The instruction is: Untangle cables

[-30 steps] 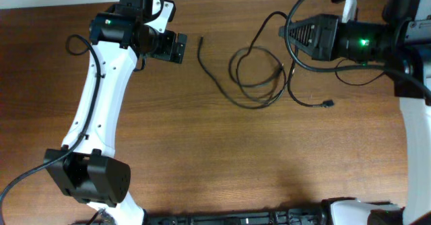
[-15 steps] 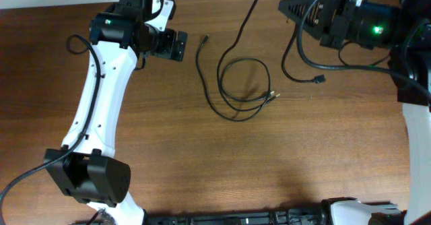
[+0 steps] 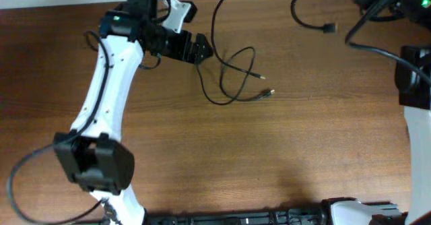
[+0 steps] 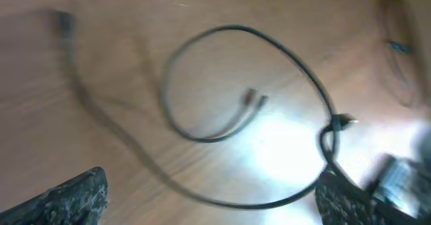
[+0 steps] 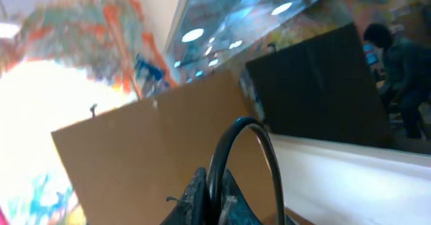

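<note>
The cables (image 3: 237,77) lie as thin black cords looped on the wooden table, with two small plug ends (image 3: 269,92) pointing right. One strand (image 3: 222,3) rises off the far edge of the overhead view. Another hangs at top right with a plug (image 3: 328,28). My left gripper (image 3: 204,51) is open just left of the loop. In the left wrist view the left gripper (image 4: 210,179) straddles a cable strand (image 4: 236,203), apart from both fingers (image 4: 74,198). My right gripper (image 5: 214,179) is shut on a black cable (image 5: 250,125), lifted high, and out of the overhead view.
The right arm (image 3: 387,3) and its thicker black wires fill the top right corner. The left arm (image 3: 101,97) crosses the table's left side. A black rail (image 3: 236,218) runs along the near edge. The right wrist view shows cardboard (image 5: 135,151) and the room beyond.
The right gripper has risen and drawn back out of the overhead view, pulling its cable up. The tangle slid left and its loop shrank. The left arm swung right to the cable.
</note>
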Controlling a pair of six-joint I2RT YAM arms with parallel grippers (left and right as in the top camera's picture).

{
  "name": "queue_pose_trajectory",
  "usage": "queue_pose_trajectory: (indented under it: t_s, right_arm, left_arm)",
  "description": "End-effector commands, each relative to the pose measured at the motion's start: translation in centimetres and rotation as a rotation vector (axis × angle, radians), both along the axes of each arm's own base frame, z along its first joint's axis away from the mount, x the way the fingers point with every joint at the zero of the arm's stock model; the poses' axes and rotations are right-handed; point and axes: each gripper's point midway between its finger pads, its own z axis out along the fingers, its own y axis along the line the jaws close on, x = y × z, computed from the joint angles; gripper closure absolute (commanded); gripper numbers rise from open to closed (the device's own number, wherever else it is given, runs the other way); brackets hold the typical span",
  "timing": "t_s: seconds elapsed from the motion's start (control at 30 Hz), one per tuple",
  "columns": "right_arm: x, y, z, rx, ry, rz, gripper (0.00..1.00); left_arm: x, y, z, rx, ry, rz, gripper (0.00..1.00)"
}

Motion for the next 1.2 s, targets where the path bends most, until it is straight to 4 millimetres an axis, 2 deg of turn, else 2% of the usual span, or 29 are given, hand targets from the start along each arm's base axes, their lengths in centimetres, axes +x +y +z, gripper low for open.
queue_pose_trajectory:
  t_s: [0.0,0.1,0.2,0.37,0.47,0.6,0.73,1.0,1.1,1.17]
  right_arm:
    - [1.0,-1.0,0.9,0.08,0.044,-0.054,0.96]
    - [2.1,-1.6,0.3,0.076,0.067,-0.077,0.96]
    - [3.1,-3.1,-0.1,0.075,0.082,-0.122,0.96]
    - [3.5,-4.4,-0.4,0.079,0.11,-0.141,0.96]
    - [3.4,-4.3,-0.5,0.073,0.11,-0.134,0.96]
    - [3.4,-4.3,-0.5,0.092,0.138,-0.121,0.96]
    - [3.3,-4.3,-0.4,0.106,0.157,-0.11,0.96]
    - [3.1,-4.0,-0.6,0.104,0.175,-0.084,0.96]
    - [3.0,-3.9,-0.6,0.099,0.176,-0.078,0.96]
    - [2.9,-3.8,-0.7,0.097,0.182,-0.069,0.96]
  left_arm:
    - [-1.7,-4.0,1.0,-0.253,-0.003,-0.241,0.01]
    - [-1.9,-4.4,1.0,-0.285,-0.007,-0.273,0.01]
    - [-2.0,-4.5,1.2,-0.299,-0.031,-0.302,0.01]
    - [-2.3,-4.7,1.6,-0.318,-0.071,-0.348,0.01]
    - [-3.6,-6.3,3.3,-0.417,-0.177,-0.489,0.01]
    - [-4.5,-8.5,4.0,-0.434,-0.341,-0.638,0.01]
    - [-3.3,-11.0,5.4,-0.44,-0.537,-0.716,0.01]
    - [-1.5,-12.8,7.7,-0.455,-0.682,-0.711,0.01]
    - [-0.8,-12.8,7.4,-0.414,-0.698,-0.69,0.01]
    - [0.4,-12.7,6.8,-0.363,-0.678,-0.629,0.01]
